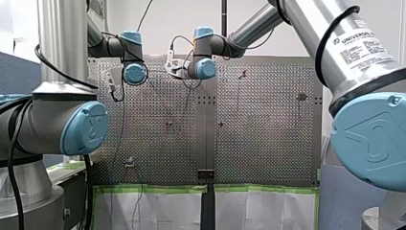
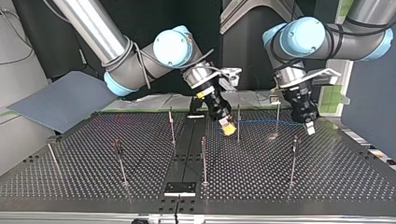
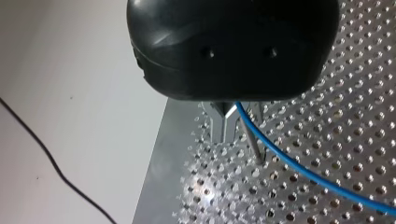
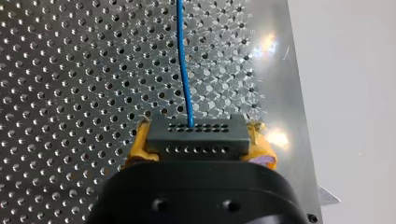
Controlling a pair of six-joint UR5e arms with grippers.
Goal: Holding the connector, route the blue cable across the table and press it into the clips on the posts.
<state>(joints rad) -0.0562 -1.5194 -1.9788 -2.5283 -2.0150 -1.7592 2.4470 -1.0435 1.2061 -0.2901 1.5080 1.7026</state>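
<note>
In the right wrist view, my right gripper point(image 4: 201, 145) is shut on a black connector block point(image 4: 196, 130), held between its yellow pads point(image 4: 139, 145). The blue cable point(image 4: 184, 60) leaves the connector's face and runs ahead over the perforated plate. In the top view, my right gripper point(image 2: 227, 127) hangs low beside a thin post point(image 2: 238, 122). From there the blue cable point(image 2: 268, 122) stretches to my left gripper point(image 2: 309, 127). In the left wrist view, my left gripper point(image 3: 227, 114) has its metal fingers shut on the cable point(image 3: 303, 170), close to a post point(image 3: 254, 145).
Several thin upright posts stand on the perforated table point(image 2: 327, 177), among them post point(image 2: 171, 126), post point(image 2: 203, 158) and post point(image 2: 293, 158). A black plate point(image 2: 180, 188) lies at the near middle seam. A grey board point(image 2: 60, 100) leans at the top view's left.
</note>
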